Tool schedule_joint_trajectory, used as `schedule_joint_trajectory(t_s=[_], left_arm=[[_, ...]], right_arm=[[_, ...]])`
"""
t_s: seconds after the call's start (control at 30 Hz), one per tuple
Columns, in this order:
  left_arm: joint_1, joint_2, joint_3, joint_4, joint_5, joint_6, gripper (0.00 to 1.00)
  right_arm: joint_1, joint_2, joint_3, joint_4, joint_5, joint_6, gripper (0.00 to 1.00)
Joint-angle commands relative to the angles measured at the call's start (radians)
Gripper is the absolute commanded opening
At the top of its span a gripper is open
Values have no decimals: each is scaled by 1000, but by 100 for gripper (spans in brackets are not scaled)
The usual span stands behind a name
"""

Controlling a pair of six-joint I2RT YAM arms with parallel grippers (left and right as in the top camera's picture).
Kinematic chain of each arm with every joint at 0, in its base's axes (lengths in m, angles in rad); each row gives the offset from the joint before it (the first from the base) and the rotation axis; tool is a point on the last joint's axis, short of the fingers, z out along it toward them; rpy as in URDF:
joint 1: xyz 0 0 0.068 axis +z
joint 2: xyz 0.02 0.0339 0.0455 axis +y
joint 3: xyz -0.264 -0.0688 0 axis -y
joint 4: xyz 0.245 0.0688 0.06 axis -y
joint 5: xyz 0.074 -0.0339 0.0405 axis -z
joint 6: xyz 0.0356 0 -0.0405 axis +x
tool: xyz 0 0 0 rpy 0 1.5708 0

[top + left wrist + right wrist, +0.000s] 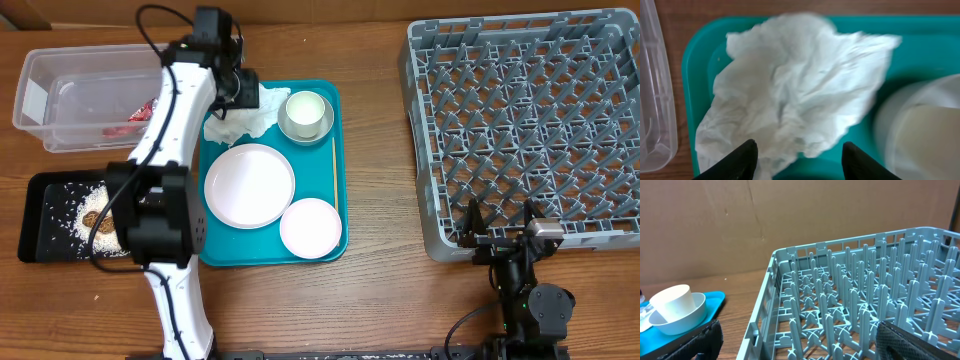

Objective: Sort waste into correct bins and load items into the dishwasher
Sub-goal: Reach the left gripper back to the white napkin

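Our left claw [799, 146] has its two fingers apart, and the crumpled white napkin [795, 85] lies just under and ahead of it, far from our right claw [499, 220].

The counter [375, 150] is brown wood with a matte surface, its fine grain running left to right in the overhead view. Behind its far edge stands a plain brown cardboard panel [740, 225], marked by a faint vertical crease and a few small scuffs. The light is soft and even, casting only weak, blurred shadows on the wood.
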Motion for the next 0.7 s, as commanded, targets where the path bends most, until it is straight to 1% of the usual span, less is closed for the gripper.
schedule_joint_trajectory(t_s=[0.0,0.07,0.23,0.33,0.4,0.67], left_arm=[[-1,49,3,-15,-153,-3,57],[-1,68,3,-28,-174,-3,57],[-1,95,3,-37,-169,-4,55],[-1,95,3,-36,-168,-4,48],[-1,95,3,-39,-156,-3,46],[-1,96,0,-52,-83,-3,46]], right_arm=[[-5,-10,-10,3,5,8,100],[-5,-10,-10,3,5,8,100],[-5,-10,-10,3,5,8,100],[-5,-10,-10,3,5,8,100],[-5,-10,-11,3,5,8,100],[-5,-10,-10,3,5,8,100]])
